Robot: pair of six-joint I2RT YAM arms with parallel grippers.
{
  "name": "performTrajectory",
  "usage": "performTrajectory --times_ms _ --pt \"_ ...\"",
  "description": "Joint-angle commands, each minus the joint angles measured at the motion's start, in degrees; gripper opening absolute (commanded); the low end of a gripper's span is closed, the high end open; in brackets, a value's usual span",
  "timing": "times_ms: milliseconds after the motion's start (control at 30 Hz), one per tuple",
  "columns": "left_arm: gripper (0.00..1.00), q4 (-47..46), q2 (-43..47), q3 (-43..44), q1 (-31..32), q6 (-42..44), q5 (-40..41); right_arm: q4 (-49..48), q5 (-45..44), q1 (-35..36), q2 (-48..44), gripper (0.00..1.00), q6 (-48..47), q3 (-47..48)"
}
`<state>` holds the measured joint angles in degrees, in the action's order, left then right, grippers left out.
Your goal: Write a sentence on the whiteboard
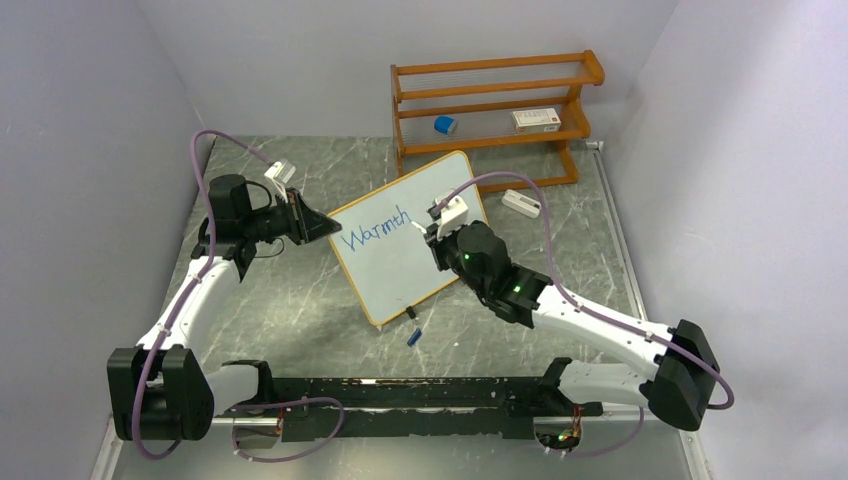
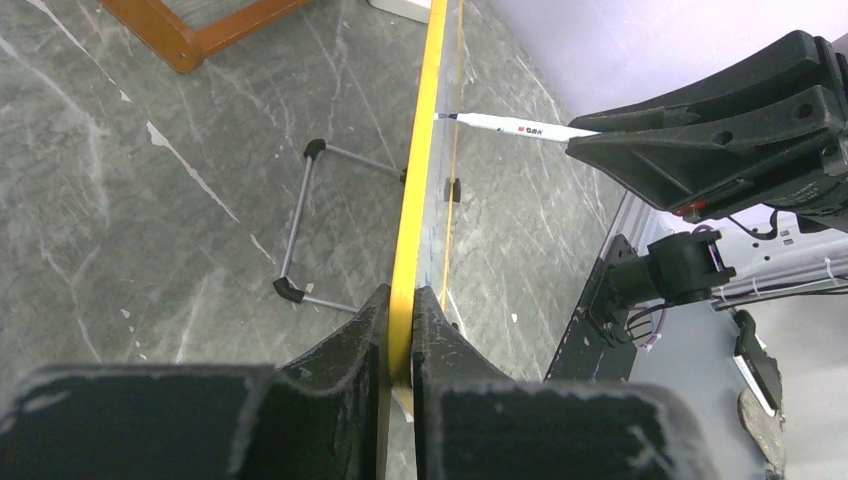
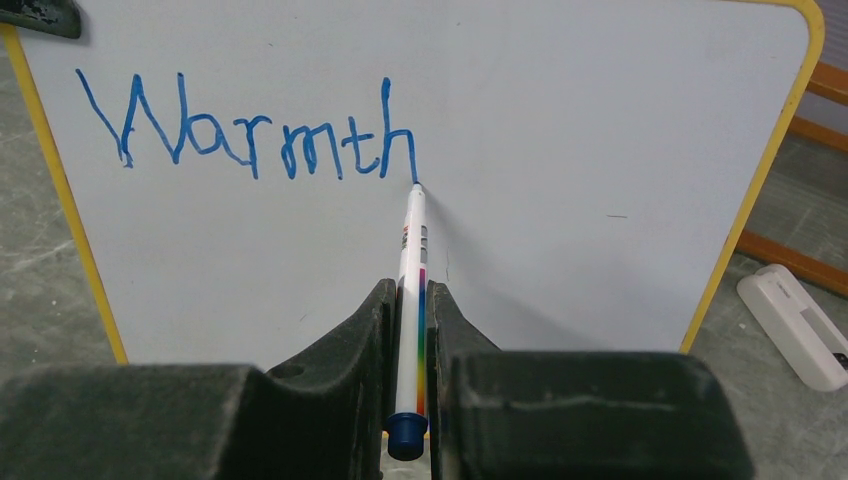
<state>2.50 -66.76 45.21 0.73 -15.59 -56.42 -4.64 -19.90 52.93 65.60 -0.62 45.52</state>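
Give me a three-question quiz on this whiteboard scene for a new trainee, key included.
1. True or false: the left hand is shut on the whiteboard's yellow edge.
2. Pick one: where does the tip of the marker, held in the right hand, touch the board? A) on the W; B) at the foot of the last h; C) on the frame.
3. Fill in: the blue word on the board reads ____.
Key: 1 true; 2 B; 3 Warmth.
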Motion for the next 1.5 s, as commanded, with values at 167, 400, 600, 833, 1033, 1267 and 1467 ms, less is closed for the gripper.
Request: performTrajectory --times_ms 167,400,600,833,1033,1267,1467 --pt "0.05 2.77 -0.82 0.23 -0.64 2.99 3.61 -1.39 -1.38 -0.59 -3.33 0.0 -0.7 -0.75" --pt "0.05 2.86 -0.81 0.2 -0.64 3.11 3.86 -3.19 -0.14 -4.11 -3.77 0.0 0.42 -1.38" --pt "0.05 3.0 -0.92 0.25 -0.64 3.13 3.9 -4.13 1.53 -6.25 -3.91 0.0 0.54 -1.48" --pt "0.05 2.89 -1.08 0.29 -0.64 3.18 3.84 -5.66 2.17 -6.34 -2.62 0.0 -0.32 -1.2" --pt "0.05 3.09 -1.0 0.27 -0.64 3.28 3.94 -6.18 2.71 -6.35 -1.12 0.0 -0.84 -0.2" --pt "0.05 2.99 -1.11 0.25 -0.64 3.17 3.84 -7.29 3.04 -6.39 -0.83 0.0 -0.94 -0.01" --pt "0.05 2.85 -1.09 0.23 -0.64 3.08 3.76 -7.65 2.67 -6.39 -0.64 0.0 -1.11 0.41"
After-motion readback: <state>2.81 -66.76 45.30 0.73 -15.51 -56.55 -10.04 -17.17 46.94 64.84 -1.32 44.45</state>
